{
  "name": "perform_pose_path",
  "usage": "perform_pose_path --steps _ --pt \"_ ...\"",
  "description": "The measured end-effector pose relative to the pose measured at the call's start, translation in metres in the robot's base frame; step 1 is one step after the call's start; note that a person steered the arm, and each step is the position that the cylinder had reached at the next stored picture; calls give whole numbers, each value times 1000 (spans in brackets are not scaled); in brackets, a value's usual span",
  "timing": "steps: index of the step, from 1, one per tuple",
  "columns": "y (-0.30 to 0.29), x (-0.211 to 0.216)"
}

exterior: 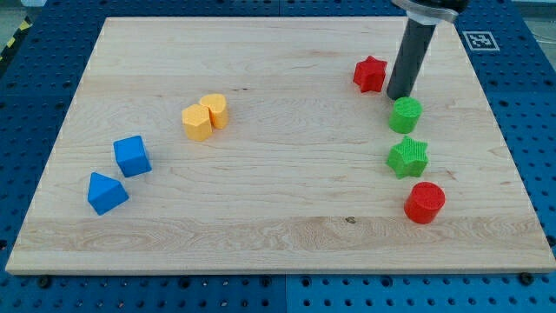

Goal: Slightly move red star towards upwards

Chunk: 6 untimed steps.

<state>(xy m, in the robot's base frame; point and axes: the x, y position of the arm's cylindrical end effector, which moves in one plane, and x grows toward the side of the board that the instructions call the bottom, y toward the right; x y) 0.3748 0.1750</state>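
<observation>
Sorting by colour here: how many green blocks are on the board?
2. A green cylinder sits just below my tip; a green star lies below that, above the red cylinder. None seems hidden.

A straight dark grey rod point(408, 59) hangs from a black, silver-edged mount point(432, 10).

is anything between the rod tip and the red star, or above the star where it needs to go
Nothing visible. My tip sits just to the view's right of the red star, with bare board between. Toward the view's top of the star, only bare board shows.
</observation>
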Motion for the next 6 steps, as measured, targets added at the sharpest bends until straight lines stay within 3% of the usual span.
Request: perform_pose_path --steps 4,6 --pt "-66 -10" --pt "-40 -27"
